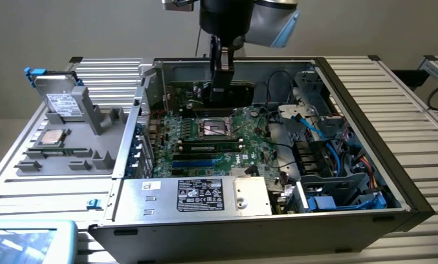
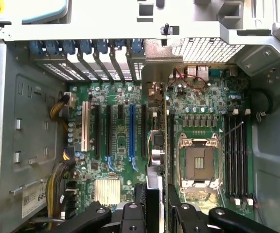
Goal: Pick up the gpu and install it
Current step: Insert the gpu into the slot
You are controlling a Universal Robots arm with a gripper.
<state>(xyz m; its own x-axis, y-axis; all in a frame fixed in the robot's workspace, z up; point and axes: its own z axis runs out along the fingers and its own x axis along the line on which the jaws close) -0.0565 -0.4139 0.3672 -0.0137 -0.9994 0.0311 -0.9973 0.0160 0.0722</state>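
Note:
The gpu [image 1: 190,92] hangs upright inside the open computer case [image 1: 395,181], its black side facing the exterior camera, over the far part of the motherboard [image 1: 256,151]. My gripper [image 1: 223,99] comes down from above and is shut on the card's top edge. In the wrist view the gpu [image 2: 156,145] shows edge-on between my two black fingers [image 2: 135,216], with my gripper [image 2: 157,213] straddling it. Its metal bracket [image 2: 155,65] points toward the case's rear slot openings. The card sits over the strip between the black expansion slots [image 2: 143,131] and the CPU socket [image 2: 198,162]. Whether it touches a slot I cannot tell.
A grey fixture [image 1: 94,159] at the exterior view's left holds a silver hard drive [image 1: 61,102], a CPU chip [image 1: 54,137] and a memory stick [image 1: 58,149]. The power supply [image 1: 204,195] fills the case's near side. Blue cables and drive bays [image 1: 329,165] crowd the right.

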